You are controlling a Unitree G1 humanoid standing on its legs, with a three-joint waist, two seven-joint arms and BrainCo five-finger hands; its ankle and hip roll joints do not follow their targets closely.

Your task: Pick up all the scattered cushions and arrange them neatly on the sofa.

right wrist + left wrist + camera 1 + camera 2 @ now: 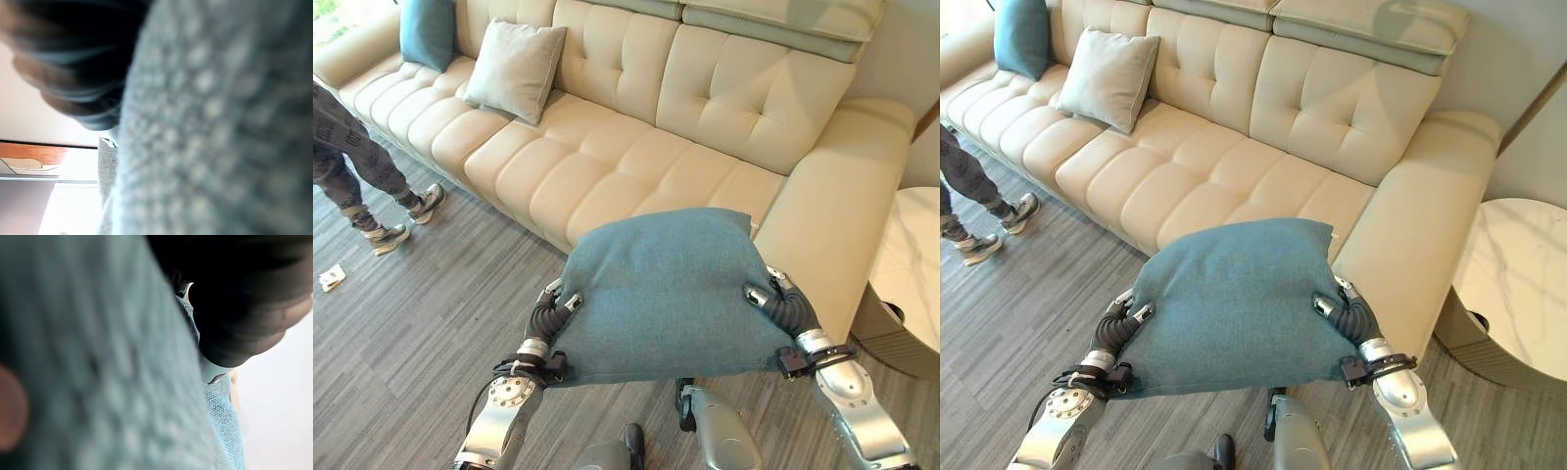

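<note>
I hold a teal cushion (666,294) flat in the air between both hands, in front of the cream sofa (636,147) near its right armrest. My left hand (548,315) grips its left edge with the thumb on top. My right hand (781,305) grips its right edge the same way. Both wrist views show the teal weave (98,372) pressed close. A beige cushion (514,69) leans upright on the sofa's left part, and another teal cushion (427,31) stands at the far left against the backrest.
A person's legs and shoes (372,186) stand on the grey wood floor at the left. A small white scrap (332,278) lies near them. A round white marble table (915,264) stands right of the sofa's armrest (842,215).
</note>
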